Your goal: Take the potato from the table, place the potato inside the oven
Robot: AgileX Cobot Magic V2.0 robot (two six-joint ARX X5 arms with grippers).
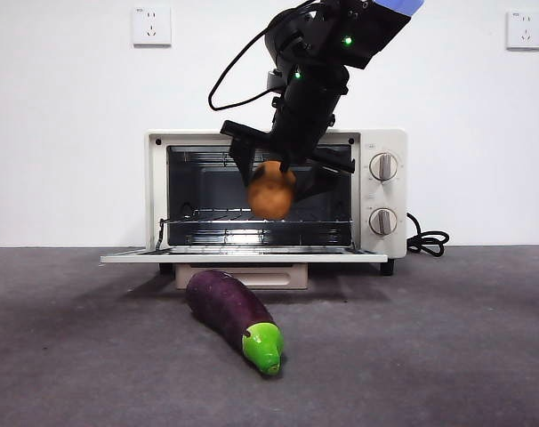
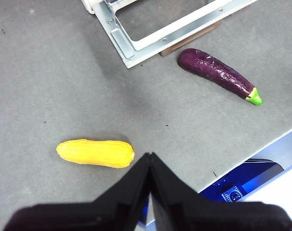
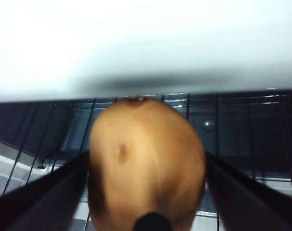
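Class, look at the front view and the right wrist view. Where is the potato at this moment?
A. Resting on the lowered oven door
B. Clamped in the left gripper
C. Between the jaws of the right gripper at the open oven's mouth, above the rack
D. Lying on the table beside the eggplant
C: the right gripper has its jaws on either side of the potato, in front of the open oven, above its wire rack.

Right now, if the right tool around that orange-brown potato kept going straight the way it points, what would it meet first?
Probably the wire rack inside the cream-white toaster oven. The right tool, opening around the rounded orange-brown potato, points into the open cavity; depth is unclear.
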